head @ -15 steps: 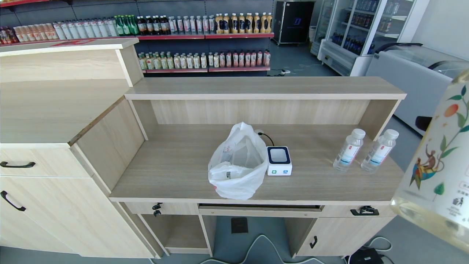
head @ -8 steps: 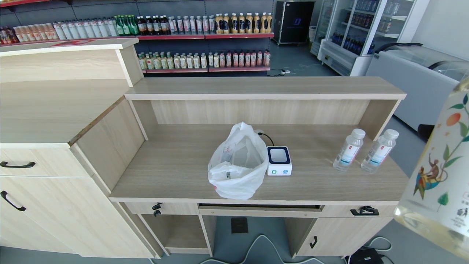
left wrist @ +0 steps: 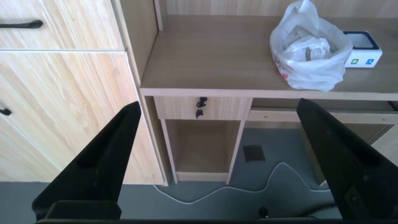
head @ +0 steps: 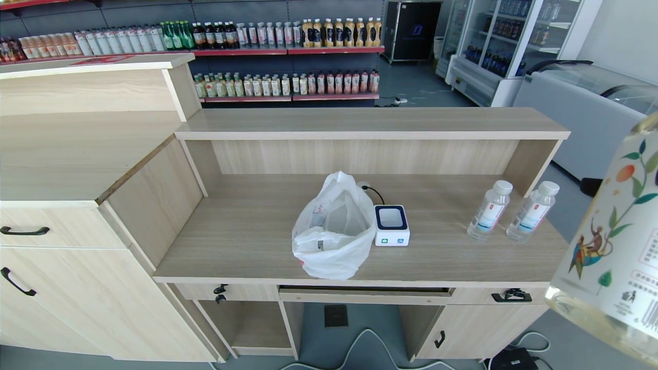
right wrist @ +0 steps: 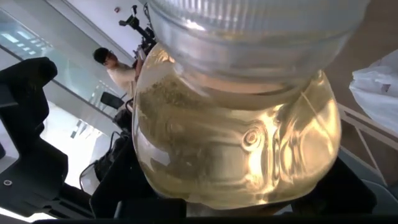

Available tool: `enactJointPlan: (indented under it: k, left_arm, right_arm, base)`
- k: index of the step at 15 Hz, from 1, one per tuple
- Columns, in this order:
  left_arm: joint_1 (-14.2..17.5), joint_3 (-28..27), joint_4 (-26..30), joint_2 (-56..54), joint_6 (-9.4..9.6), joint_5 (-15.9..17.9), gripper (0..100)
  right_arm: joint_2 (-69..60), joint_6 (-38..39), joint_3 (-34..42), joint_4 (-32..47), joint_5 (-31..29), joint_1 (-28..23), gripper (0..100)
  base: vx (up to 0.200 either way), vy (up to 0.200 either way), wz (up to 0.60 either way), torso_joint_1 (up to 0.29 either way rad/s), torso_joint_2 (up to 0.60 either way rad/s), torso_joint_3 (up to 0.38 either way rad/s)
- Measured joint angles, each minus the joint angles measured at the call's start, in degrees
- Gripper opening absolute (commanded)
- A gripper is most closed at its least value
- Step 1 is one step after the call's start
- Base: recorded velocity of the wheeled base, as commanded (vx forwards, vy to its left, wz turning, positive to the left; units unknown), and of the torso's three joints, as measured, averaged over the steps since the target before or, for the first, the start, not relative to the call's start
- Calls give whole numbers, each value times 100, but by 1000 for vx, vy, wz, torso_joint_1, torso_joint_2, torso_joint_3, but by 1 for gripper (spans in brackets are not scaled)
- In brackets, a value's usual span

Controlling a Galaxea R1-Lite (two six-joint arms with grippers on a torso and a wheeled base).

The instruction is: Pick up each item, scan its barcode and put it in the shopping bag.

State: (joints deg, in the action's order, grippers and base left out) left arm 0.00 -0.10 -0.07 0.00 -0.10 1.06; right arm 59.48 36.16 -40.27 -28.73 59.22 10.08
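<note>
The right gripper (right wrist: 186,208) clasps one tea bottle (head: 614,241), held nearly upright at the robot's right. The single scanner (head: 391,225) lies ahead on the worktop (head: 247,231), just beside one shopping bag (head: 333,231). Two water bottles (head: 489,209) stand between. The left gripper (left wrist: 217,168) hangs wide, empty.

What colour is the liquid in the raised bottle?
Pale yellow; the bottle shows it best in the right wrist view.

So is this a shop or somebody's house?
Most likely a small shop, at the checkout counter: shelves full of drinks behind, a scanner beside a shopping bag, and glass-door fridges.
</note>
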Motion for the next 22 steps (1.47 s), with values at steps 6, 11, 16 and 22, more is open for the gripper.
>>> enactJointPlan:
  k: [6, 11, 16, 22]
  left_arm:
    - [0, 0, 0, 0, 2, 0, 100]
    - [-5, 0, 0, 0, -1, 0, 100]
    - [0, 0, 0, 0, 0, 0, 100]
    - [0, 0, 0, 0, 2, 0, 100]
  right_arm:
    - [546, -2077, 135, -24, -1308, -614, 0]
    - [1707, -4078, 312, -967, -3295, -1250, 0]
    - [2560, -5436, 441, -1620, -6034, -1496, 0]
    - [2971, -6476, 527, -2469, -7022, -1267, 0]
  base:
    - [0, 0, 0, 0, 0, 0]
    - [0, 0, 0, 0, 0, 0]
    - [0, 0, 0, 0, 0, 0]
    - [0, 0, 0, 0, 0, 0]
